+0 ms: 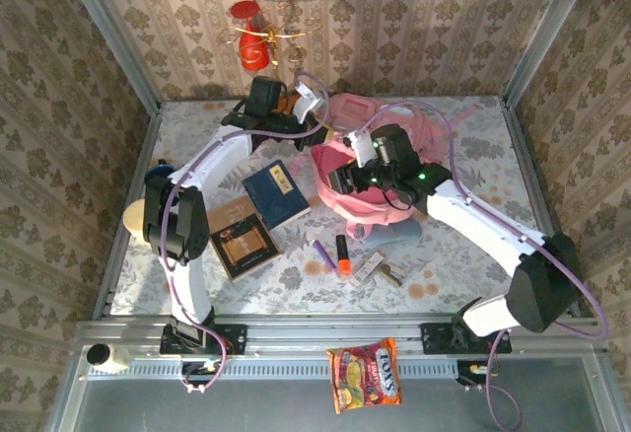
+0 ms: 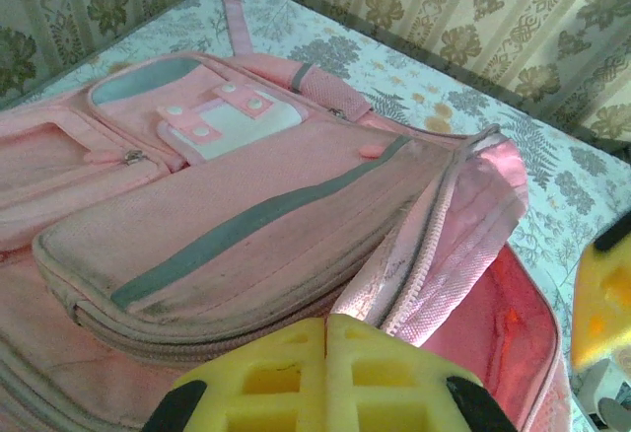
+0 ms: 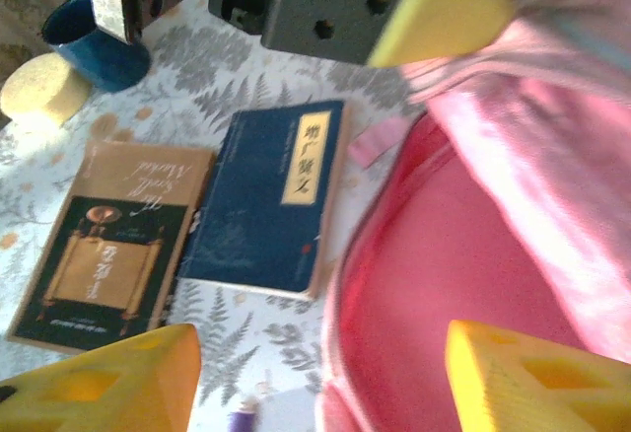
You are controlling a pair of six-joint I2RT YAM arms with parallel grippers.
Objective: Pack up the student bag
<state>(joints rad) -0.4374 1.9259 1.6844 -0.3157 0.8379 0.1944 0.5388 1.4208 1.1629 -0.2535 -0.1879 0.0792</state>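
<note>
Student bag (image 2: 246,185) beside blue book (image 3: 261,205) titled 增广贤文

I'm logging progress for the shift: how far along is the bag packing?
Done: the student bag lies unzipped, main compartment open. In hand: the left gripper, shut, seems to pinch the opening's edge; the right gripper hangs open and empty over the opening. Left: blue book, brown book, purple pen and orange highlighter lie on the table.
</note>
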